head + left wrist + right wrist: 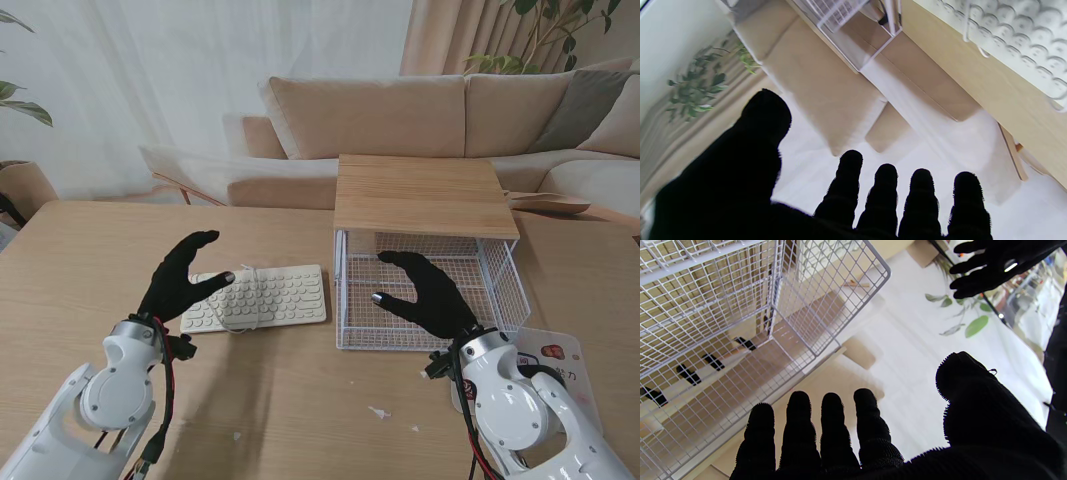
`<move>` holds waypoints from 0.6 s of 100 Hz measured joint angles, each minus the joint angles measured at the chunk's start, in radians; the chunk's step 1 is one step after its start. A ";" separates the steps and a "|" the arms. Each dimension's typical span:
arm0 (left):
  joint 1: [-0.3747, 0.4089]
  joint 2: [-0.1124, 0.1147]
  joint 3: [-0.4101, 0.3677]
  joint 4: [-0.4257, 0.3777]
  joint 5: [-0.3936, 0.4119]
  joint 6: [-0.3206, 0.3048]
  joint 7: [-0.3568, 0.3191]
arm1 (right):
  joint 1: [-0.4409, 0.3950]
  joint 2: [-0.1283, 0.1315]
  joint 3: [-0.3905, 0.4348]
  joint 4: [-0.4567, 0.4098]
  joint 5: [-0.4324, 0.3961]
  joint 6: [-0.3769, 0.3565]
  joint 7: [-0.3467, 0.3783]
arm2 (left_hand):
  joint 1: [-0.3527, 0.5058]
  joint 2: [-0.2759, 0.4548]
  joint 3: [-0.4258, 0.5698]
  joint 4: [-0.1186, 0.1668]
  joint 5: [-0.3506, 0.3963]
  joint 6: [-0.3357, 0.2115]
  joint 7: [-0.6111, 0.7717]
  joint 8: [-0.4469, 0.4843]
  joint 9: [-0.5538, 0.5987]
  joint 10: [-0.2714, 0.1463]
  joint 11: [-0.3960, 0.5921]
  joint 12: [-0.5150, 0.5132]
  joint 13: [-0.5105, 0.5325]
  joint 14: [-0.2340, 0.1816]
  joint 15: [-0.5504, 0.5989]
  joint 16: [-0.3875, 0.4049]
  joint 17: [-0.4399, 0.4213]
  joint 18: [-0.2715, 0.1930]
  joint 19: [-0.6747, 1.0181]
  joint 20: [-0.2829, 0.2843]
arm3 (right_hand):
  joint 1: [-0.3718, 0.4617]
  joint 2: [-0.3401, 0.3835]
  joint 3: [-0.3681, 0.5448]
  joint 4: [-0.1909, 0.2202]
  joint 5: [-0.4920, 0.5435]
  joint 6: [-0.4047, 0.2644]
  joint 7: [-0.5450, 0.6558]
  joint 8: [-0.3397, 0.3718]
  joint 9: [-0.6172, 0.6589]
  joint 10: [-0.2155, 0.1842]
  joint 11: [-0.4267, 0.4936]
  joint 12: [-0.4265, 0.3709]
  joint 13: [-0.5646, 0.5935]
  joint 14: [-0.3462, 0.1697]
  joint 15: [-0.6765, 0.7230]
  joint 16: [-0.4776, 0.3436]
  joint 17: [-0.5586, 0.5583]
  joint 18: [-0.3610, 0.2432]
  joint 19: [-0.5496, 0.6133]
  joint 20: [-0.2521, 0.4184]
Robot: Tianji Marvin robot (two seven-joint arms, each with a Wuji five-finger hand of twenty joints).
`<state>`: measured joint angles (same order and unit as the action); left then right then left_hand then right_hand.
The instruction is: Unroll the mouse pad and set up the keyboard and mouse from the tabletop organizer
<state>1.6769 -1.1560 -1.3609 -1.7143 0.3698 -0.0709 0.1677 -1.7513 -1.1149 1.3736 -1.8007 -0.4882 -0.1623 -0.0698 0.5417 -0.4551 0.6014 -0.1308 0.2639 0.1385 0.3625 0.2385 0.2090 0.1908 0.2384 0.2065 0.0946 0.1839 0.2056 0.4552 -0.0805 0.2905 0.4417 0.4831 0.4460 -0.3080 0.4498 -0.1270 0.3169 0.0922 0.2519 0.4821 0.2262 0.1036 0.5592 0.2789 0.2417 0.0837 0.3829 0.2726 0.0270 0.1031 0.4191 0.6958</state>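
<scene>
A white keyboard (pixel 258 298) lies on the wooden table left of the organizer, a white cable looped across it; in the left wrist view the keyboard (pixel 1017 36) fills a corner. The organizer (pixel 425 262) is a white wire basket with a wooden top. My left hand (pixel 185 276) hovers above the keyboard's left end, open, fingers spread, holding nothing. My right hand (pixel 428 292) floats in front of the basket's near side, open and empty. The basket's wire wall (pixel 713 323) shows in the right wrist view. No mouse is visible.
A white mouse pad with red print (pixel 552 362) lies by my right forearm. Small white scraps (pixel 380 411) dot the near table. A beige sofa (pixel 440 120) stands beyond the table's far edge. A plant (pixel 25 105) is at far left.
</scene>
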 measured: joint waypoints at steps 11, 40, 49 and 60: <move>0.038 0.001 0.011 -0.030 0.003 -0.028 0.011 | -0.010 -0.001 0.007 -0.010 0.001 0.000 0.002 | -0.014 0.008 -0.002 0.001 0.000 -0.002 0.000 0.000 0.000 -0.001 0.005 0.005 0.000 0.000 0.000 0.000 0.002 0.000 0.000 0.000 | 0.013 0.000 0.000 0.000 0.028 0.000 0.009 0.000 0.030 0.003 0.000 0.000 0.021 0.000 0.002 0.000 0.023 0.000 0.000 0.000; 0.048 -0.003 0.061 -0.006 -0.056 -0.039 0.022 | -0.159 0.008 0.105 -0.168 -0.082 -0.021 0.102 | -0.014 0.010 -0.002 0.002 0.001 -0.002 0.002 0.008 0.001 -0.001 0.054 0.038 0.000 0.001 0.020 0.000 0.003 0.014 0.000 -0.006 | 0.075 0.013 -0.001 0.000 0.151 0.001 0.079 0.011 0.166 0.034 0.068 0.039 0.125 0.041 0.143 0.065 0.142 0.012 0.063 0.065; 0.048 -0.005 0.066 -0.001 -0.056 -0.043 0.017 | -0.223 0.022 0.139 -0.228 -0.136 -0.025 0.156 | -0.014 0.015 -0.001 0.002 0.001 -0.002 0.002 0.008 0.001 -0.001 0.063 0.039 0.000 0.001 0.027 0.000 0.002 0.015 0.000 -0.006 | 0.075 0.013 -0.001 0.000 0.171 0.002 0.090 0.020 0.177 0.039 0.075 0.040 0.133 0.047 0.152 0.068 0.143 0.012 0.073 0.073; 0.047 -0.006 0.068 0.004 -0.060 -0.050 0.011 | -0.288 0.038 0.165 -0.277 -0.186 -0.024 0.207 | -0.014 0.016 -0.001 0.002 0.001 -0.002 0.002 0.008 0.001 -0.001 0.064 0.048 0.000 0.002 0.030 0.000 0.001 0.015 0.000 -0.007 | 0.098 0.025 0.000 0.000 0.187 0.002 0.093 0.022 0.198 0.040 0.081 0.040 0.135 0.047 0.154 0.070 0.147 0.012 0.076 0.075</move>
<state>1.7235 -1.1617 -1.2929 -1.7106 0.3098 -0.1206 0.1788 -2.0392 -1.0765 1.5388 -2.0779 -0.6738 -0.1861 0.1375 0.5274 -0.4393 0.6001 -0.1292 0.2648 0.1361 0.3646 0.2468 0.2098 0.1902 0.3026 0.2544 0.0946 0.1858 0.2359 0.4551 -0.0796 0.3052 0.4417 0.4763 0.5440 -0.2830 0.4497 -0.1270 0.5041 0.0939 0.3451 0.5041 0.4239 0.1431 0.6399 0.3191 0.3766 0.1311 0.5368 0.3422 0.1739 0.1150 0.4946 0.7708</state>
